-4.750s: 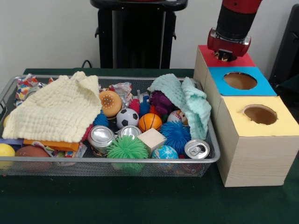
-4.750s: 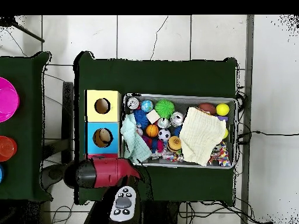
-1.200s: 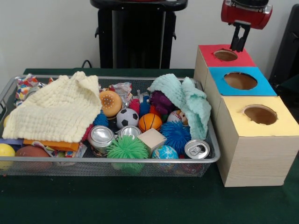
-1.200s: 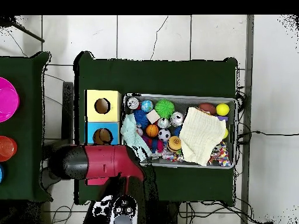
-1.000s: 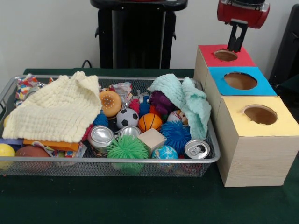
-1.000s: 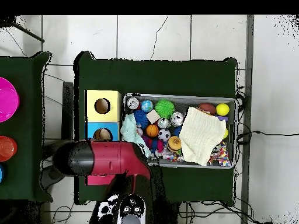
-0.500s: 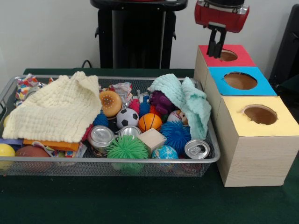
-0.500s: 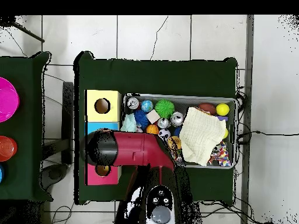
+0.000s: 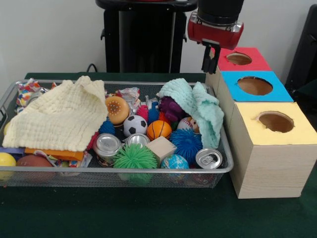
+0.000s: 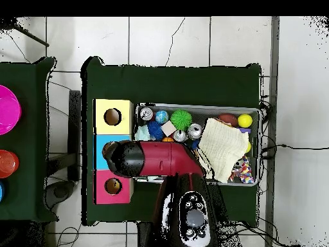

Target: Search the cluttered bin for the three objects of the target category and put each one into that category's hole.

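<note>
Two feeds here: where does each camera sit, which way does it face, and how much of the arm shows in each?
Front view: low, across the table, facing the wire bin and the three boxes; only the red wrist and pincer hang above the bin's far right corner.
Overhead view: above, looking straight down; the red arm covers the bin's lower left part and the blue box.
Shared: bin, yellow cloth, yellow box, red box.

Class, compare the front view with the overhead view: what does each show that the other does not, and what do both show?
Only the front view shows the soccer ball and the gripper's fingers.
Only the overhead view shows the arm covering the bin's lower left part, plus the tiled floor.
Both show the yellow cloth, wire bin and red-topped box.
</note>
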You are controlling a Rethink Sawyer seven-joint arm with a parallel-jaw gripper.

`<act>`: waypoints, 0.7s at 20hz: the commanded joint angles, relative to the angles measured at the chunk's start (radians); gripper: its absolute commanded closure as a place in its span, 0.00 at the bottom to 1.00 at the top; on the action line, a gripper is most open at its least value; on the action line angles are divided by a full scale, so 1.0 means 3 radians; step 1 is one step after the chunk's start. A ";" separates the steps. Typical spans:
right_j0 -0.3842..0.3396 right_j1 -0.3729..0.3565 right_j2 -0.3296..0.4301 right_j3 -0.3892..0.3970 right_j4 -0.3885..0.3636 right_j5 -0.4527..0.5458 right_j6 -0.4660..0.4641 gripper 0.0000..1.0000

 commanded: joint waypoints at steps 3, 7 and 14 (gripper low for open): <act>-0.0188 0.0218 0.0541 -0.0137 -0.0309 -0.0069 -0.0506 1.00; -0.0312 0.0091 0.0622 0.0111 -0.0422 -0.0297 -0.0503 1.00; -0.0506 -0.0196 0.0680 0.0663 -0.0622 -0.0570 -0.0385 1.00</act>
